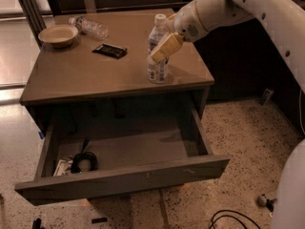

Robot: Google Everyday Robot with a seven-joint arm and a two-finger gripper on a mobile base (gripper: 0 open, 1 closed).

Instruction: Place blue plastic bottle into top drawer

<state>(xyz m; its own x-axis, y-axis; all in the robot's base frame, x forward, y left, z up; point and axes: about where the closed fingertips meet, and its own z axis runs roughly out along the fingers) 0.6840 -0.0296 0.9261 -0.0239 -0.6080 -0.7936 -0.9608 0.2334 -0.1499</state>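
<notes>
The jaws at the blue plastic bottle (157,71) cover its middle; the arm (228,6) runs off the right edge.
</notes>
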